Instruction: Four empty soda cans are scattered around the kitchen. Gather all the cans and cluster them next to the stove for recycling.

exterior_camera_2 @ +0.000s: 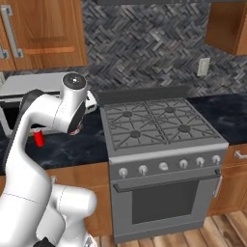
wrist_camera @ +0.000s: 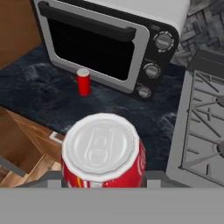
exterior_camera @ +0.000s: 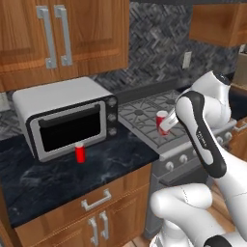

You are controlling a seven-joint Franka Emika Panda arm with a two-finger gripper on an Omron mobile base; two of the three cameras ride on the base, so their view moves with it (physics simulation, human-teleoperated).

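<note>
The fingers [wrist_camera: 103, 181] are clamped on a red-and-white soda can with a silver top [wrist_camera: 103, 153], narrowed to the can's width, the can sitting upright between them and close under the hand camera. In the left base view that same can [exterior_camera: 163, 121] hangs in the air over the near left part of the silver stainless gas stove with dark cast grates [exterior_camera: 144, 118], beside the white arm's forearm. Over on the black marbled worktop [exterior_camera: 58, 178], a small plain red soda can [exterior_camera: 80, 152] stands upright just in front of the silver toaster oven with the dark glass door [exterior_camera: 67, 120], well apart from the held can. Orange-brown wooden cabinets [exterior_camera: 72, 29] hang above
</note>
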